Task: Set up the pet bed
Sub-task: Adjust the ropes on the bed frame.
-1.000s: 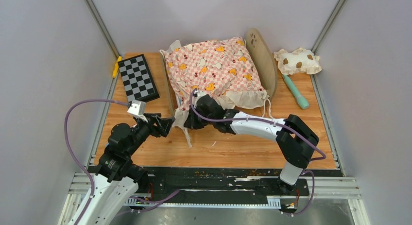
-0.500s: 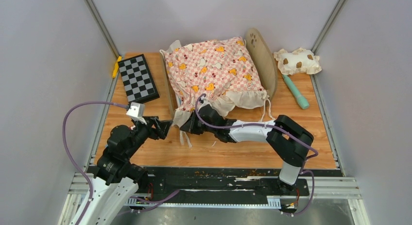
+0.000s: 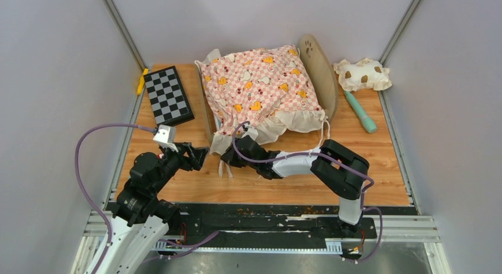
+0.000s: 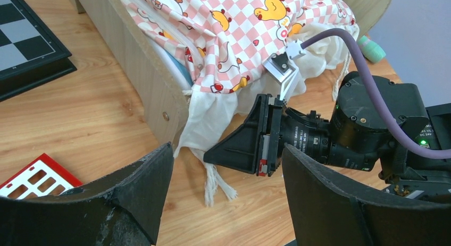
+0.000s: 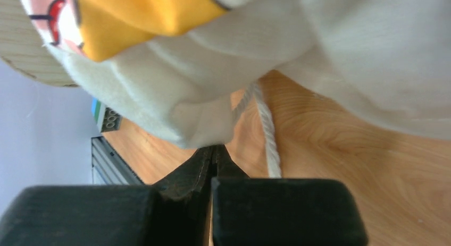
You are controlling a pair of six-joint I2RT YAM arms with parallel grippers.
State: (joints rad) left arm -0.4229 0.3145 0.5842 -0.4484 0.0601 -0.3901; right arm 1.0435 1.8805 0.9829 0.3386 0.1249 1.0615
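The pet bed [image 3: 324, 87] stands right way up at the back middle of the table [image 3: 379, 167] — a small light-wood frame, set lengthwise left to right. Its rounded headboard [image 3: 317, 67], with a paw-print cutout [image 3: 308, 47] near the top, rises at the right end, and the low footboard [image 3: 205, 108] closes the left. A pink checkered cushion [image 3: 260, 84] covers nearly the whole base — only a sliver of blue fabric [image 4: 181, 76] shows behind the footboard.

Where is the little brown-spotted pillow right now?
In the top view, the spotted pillow lies at the far right corner of the table, just right of the headboard of the pet bed and behind the teal stick.
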